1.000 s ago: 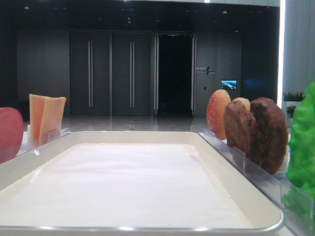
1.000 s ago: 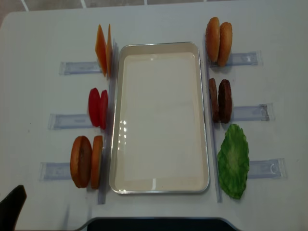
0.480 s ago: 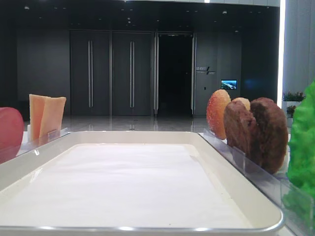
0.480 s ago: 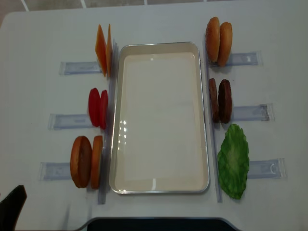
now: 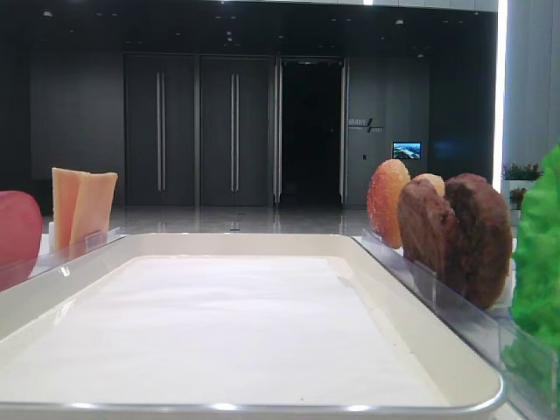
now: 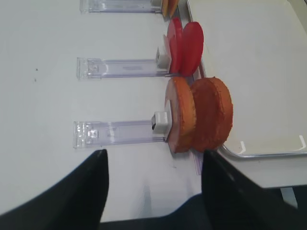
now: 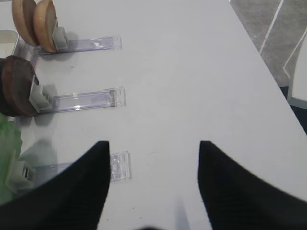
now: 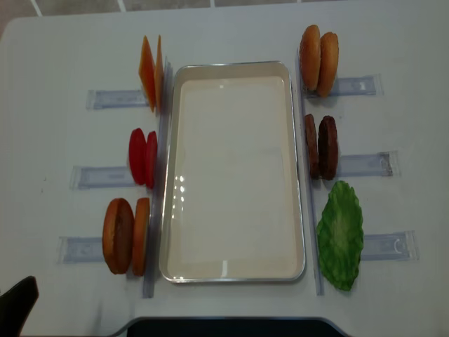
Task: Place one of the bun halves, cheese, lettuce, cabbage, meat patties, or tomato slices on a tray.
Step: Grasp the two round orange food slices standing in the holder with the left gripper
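The white tray [image 8: 303, 175] lies empty mid-table. Left of it stand cheese [image 8: 150, 74], tomato slices [image 8: 142, 157] and two bun halves [image 8: 126, 236]. On its right are more bun halves [image 8: 319, 60], meat patties [image 8: 321, 147] and green lettuce [image 8: 341, 235]. Cabbage is out of view. My left gripper [image 6: 154, 155] hangs open and empty over bare table, short of the near bun halves [image 6: 201, 115]; one finger [image 8: 17, 309] shows in the overhead view. My right gripper [image 7: 153, 146] is open and empty over bare table, right of the lettuce [image 7: 7, 158] and patties [image 7: 17, 86].
Each food pair stands on edge in a clear plastic holder [image 8: 116, 98] that reaches outward from the tray. The table's right edge [image 7: 268, 81] runs close beside the right gripper. The near table edge [image 8: 224, 321] lies just below the tray.
The left gripper's finger at the bottom-left of the overhead view has sunk slightly lower. Nothing else has moved.
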